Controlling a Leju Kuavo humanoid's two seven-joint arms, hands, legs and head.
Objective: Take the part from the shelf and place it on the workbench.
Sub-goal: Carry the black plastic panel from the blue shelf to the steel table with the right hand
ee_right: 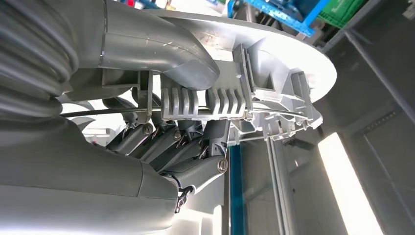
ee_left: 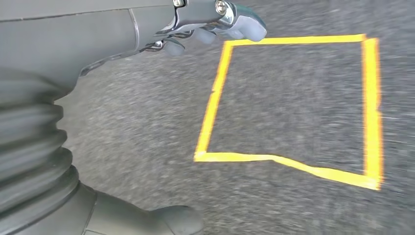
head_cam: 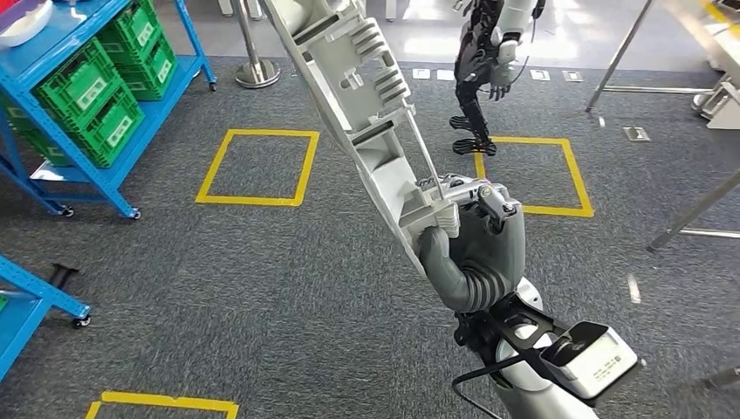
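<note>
Risk: the part is long and held at one end only, so most of its length stands out above and beyond the right hand. Judged from this, a swing or turn of the body could lever it in the grasp; slip or rotation about the held end is the likely failure. A second risk is collision: the free end reaches well past the hand, toward the blue shelf side and up out of the head view, so it could strike racks or frames while being carried. Only the edge and legs of the workbench are visible; placement cannot yet be judged.

Right hand: closed on the part's lower end, thumb wrapped over one face, fingers curled against the ribbed underside, as the right wrist view shows. Contact looks firm on both faces. The part is tilted, off the shelf, carried in the air above grey carpet.

Left hand: hangs over the floor near a yellow tape square. It holds nothing; fingers look open and extended, but how far apart they are I cannot tell.
</note>
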